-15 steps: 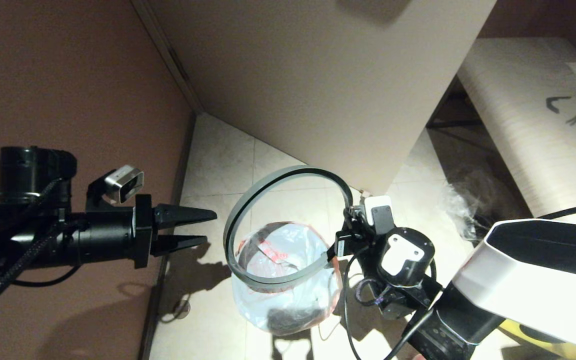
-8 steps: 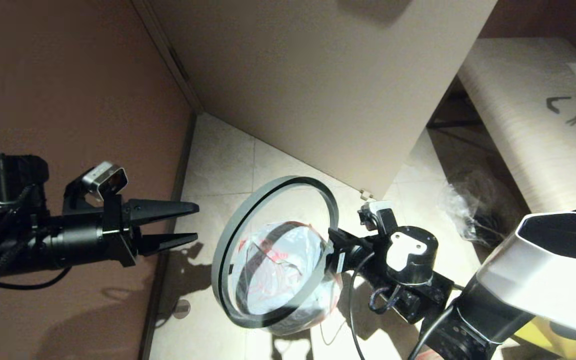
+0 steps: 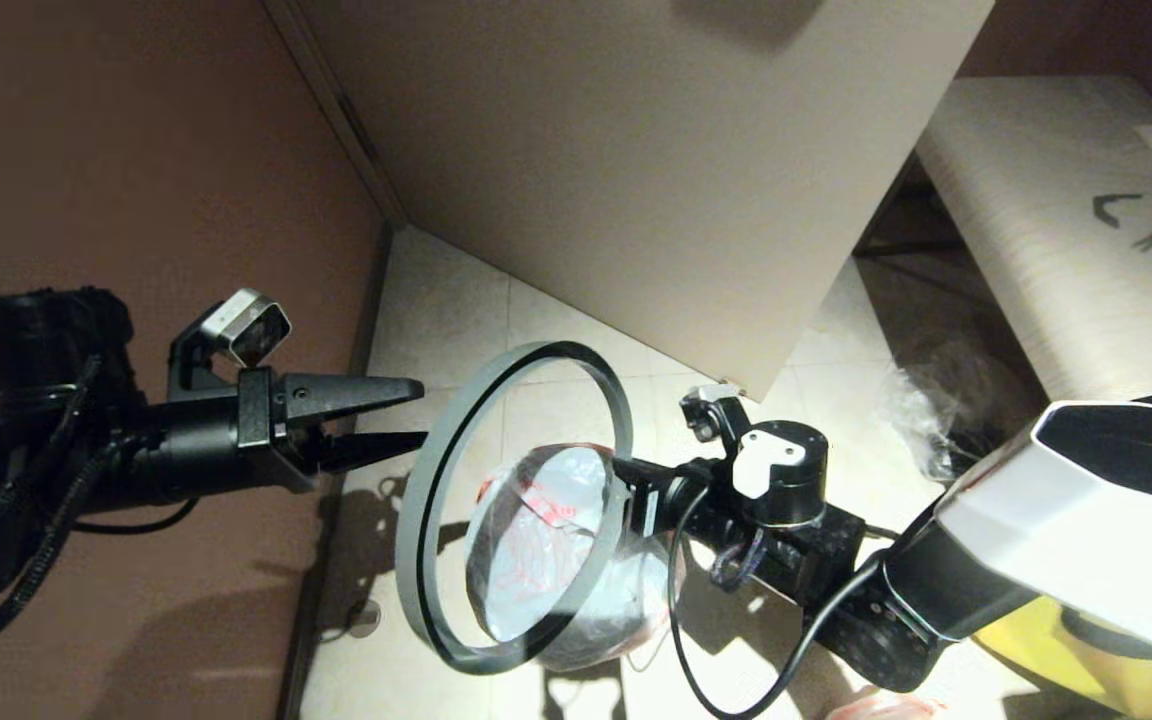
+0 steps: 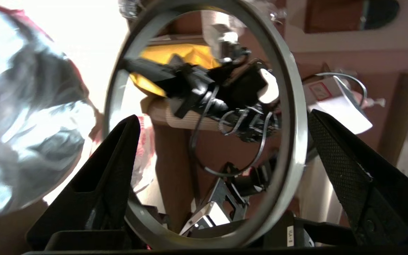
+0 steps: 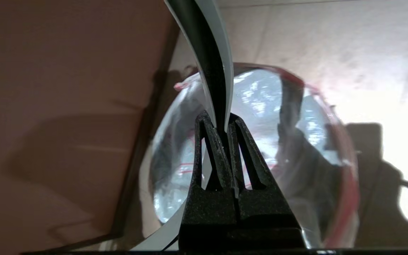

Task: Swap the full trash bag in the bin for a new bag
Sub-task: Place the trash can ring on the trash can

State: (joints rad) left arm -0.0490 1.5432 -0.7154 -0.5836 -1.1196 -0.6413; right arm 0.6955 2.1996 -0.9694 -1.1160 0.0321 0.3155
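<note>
The right gripper [image 3: 624, 478] is pinched tight on the grey rim ring [image 3: 416, 500], holding it up in the air, tilted nearly on edge above the bin [image 3: 576, 560]; in the right wrist view the two fingers [image 5: 207, 148] squeeze the ring's band [image 5: 221, 71] between them, with no gap left over. The bin stands on the tiled floor [image 3: 436, 320] near the corner where the brown wall [image 3: 136, 150] meets the pale panel [image 3: 636, 150], and it is lined with the new bag [image 3: 536, 530], thin white film with red print and a pink-red edge folded round the mouth. From the left comes the left gripper [image 3: 421, 412], level, fingers spread wide and empty; its tips sit just beside the ring's near edge, and in the left wrist view the ring [image 4: 292, 106] stands between the two open fingers [image 4: 119, 159]; whether they touch it cannot be told. A yellow tote [image 3: 1086, 660] shows under the right arm.
</note>
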